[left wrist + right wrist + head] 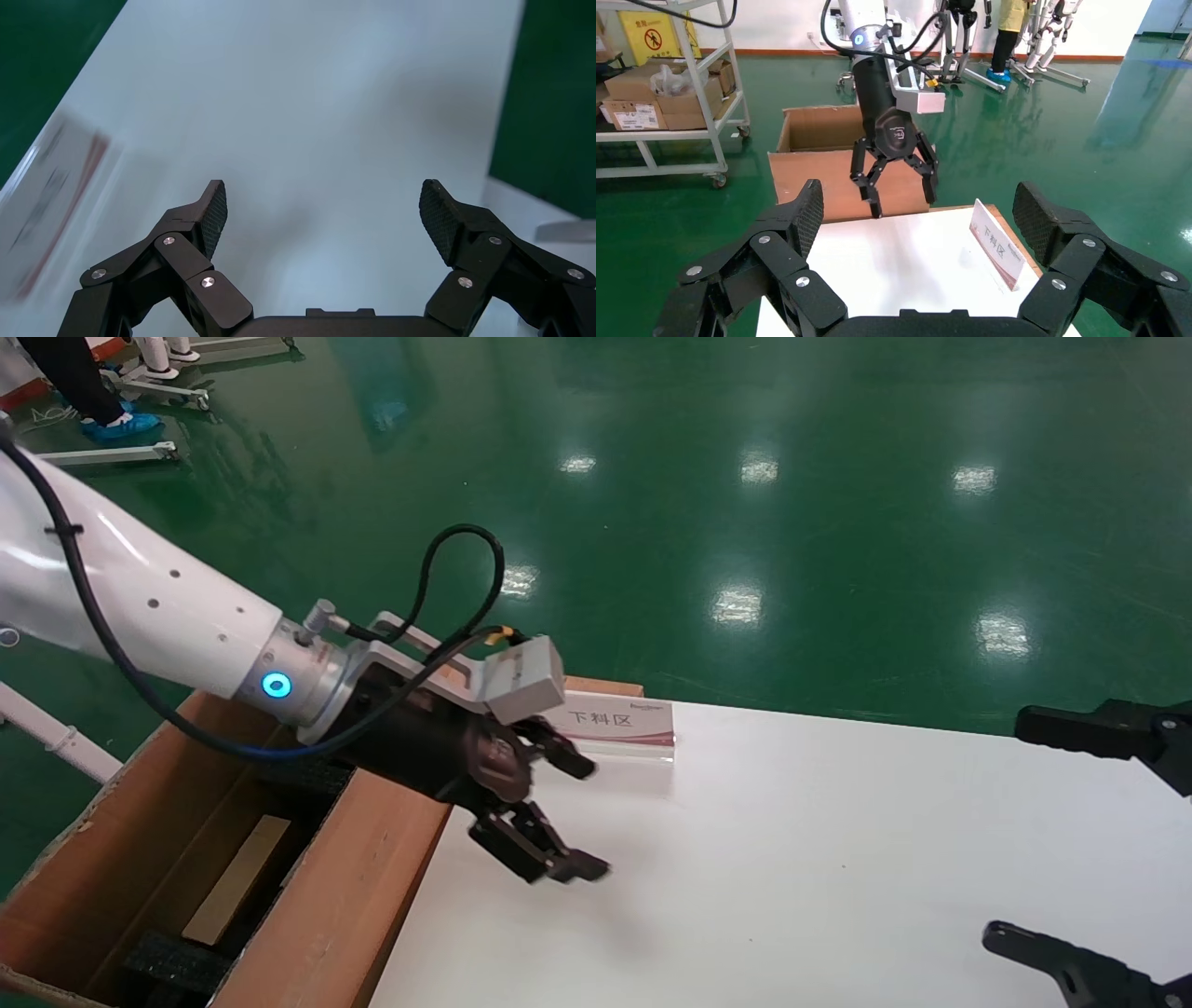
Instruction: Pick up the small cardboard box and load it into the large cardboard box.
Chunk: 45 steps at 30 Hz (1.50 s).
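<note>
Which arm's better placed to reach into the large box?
Left. Its open end effector hangs at the table edge beside the large cardboard box, where the small cardboard box lies. The right end effector, open too, sits at the table's right end.

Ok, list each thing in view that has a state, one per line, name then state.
left gripper: jaws open, empty, over the white table's edge beside the large carton.
right gripper: jaws open, empty, at the table's right end.
small cardboard box: lying flat inside the large carton.
large cardboard box: open, flaps spread, beside the table.
sign: upright on the table's far edge.
white table: level.
</note>
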Tool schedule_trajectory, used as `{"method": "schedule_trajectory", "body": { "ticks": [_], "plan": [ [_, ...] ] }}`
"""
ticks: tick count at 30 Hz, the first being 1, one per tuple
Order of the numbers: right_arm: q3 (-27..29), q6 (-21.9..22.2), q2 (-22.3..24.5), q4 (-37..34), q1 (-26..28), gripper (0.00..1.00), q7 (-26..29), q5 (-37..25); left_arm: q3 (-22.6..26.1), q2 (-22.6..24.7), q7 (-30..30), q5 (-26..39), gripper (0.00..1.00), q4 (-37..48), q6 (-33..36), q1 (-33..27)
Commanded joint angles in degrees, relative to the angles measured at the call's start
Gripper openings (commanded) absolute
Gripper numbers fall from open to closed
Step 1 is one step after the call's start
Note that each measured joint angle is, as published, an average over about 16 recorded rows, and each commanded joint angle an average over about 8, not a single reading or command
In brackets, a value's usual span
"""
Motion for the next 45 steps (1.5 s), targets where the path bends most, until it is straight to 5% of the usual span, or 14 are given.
{"method": "schedule_trajectory", "body": {
  "ticks": [1,31,45],
  "plan": [
    [0.03,-0.01,-0.01,0.01,-0.01,1.0,0.02,-0.02,-3.56,-0.09,1.07,-0.91,1.0,-0.67,0.49,2.49],
    [0.54,-0.22,-0.2,0.19,-0.14,1.0,0.33,-0.38,-56.57,-1.36,17.01,-14.37,1.0,-10.68,7.83,39.51],
    [0.78,-0.32,-0.29,0.27,-0.21,1.0,0.47,-0.54,-60.27,-1.41,18.03,-15.16,1.0,-11.29,8.26,41.98]
  ]
}}
